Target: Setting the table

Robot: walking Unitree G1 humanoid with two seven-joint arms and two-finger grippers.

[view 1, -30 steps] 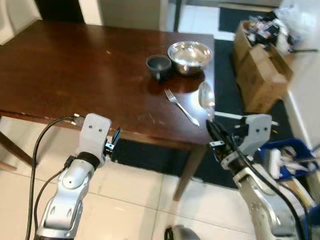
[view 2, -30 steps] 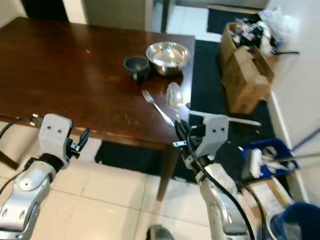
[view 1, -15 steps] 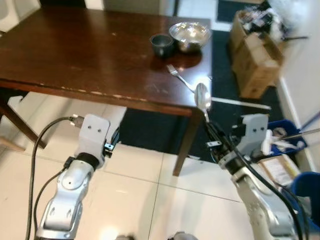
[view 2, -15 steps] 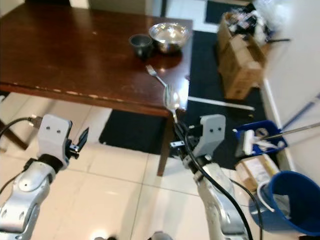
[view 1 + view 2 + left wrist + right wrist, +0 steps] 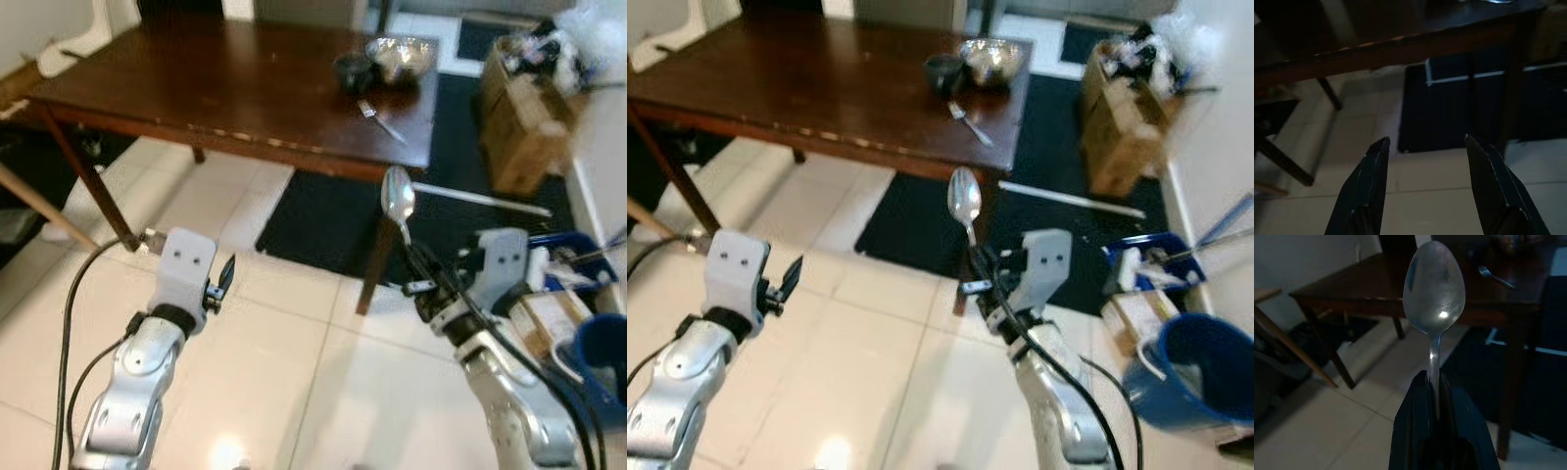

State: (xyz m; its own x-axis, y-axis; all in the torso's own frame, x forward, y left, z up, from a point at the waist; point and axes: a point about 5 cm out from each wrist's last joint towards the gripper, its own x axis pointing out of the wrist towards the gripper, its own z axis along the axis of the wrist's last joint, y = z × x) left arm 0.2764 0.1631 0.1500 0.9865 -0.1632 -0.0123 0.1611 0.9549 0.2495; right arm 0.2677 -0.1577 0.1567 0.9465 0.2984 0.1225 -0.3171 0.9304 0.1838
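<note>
Spoon (image 5: 397, 199) up and proud in the right gripper (image 5: 419, 272), its fingers pinched tight on the lower handle, bowl pointing up and the long axis nearly upright, leaning a touch toward the robot's left. The wooden surface (image 5: 245, 78) stood well ahead across pale floor tiles, and that was the relation that mattered: the robot was backing away from its near edge with the spoon, so by my reading the place to lay it was elsewhere, and the robot needed to carry it there and then tip that handle down flat. On the far right part of the surface sat a fork (image 5: 383, 120), its long axis slanting toward the near right corner, with a dark cup (image 5: 351, 70) and a steel bowl (image 5: 401, 56) just behind it; the right arm was plainly the nearer one to that setting. The left gripper (image 5: 1422, 188) hovered low over the tiles, fingers spread and holding nothing. From the right wrist came the detail the head views lacked: the handle seated squarely between the two fingers (image 5: 1413, 421). The head views in turn gave cardboard boxes (image 5: 529, 117) standing on the dark rug (image 5: 323, 211) to the right.
</note>
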